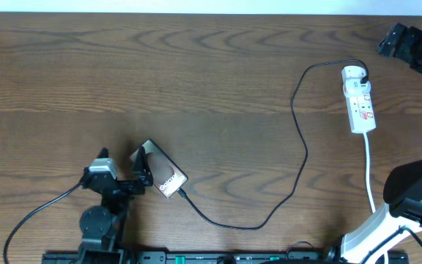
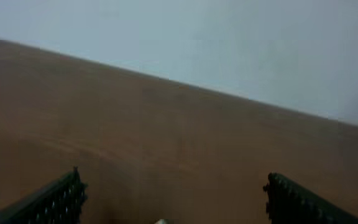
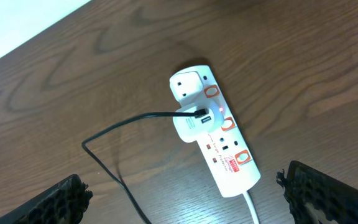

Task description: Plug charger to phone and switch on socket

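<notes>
1. Overhead: the right gripper [image 1: 396, 41], far right, is partly cut off. The left gripper [image 1: 141, 171] is at the near-left phone [image 1: 164, 174]. The charger [image 1: 300, 139] runs to the far-right socket [image 1: 359, 99].
2. Left wrist: blurred; fingers spread wide, grasping nothing.
3. Right wrist: fingers released wide, empty, above the socket.

Open table [image 1: 160, 66] lies beyond the phone [image 1: 161, 170]; the charger [image 1: 299, 125] loops across between phone and socket [image 1: 359, 99]

Against the brown, wavy-grained wooden table [image 1: 160, 73], the socket [image 3: 213, 134] at three o'clock is white with red marks, the charger [image 3: 154, 116] black, the phone [image 1: 163, 176] at seven o'clock bronze-tan.
</notes>
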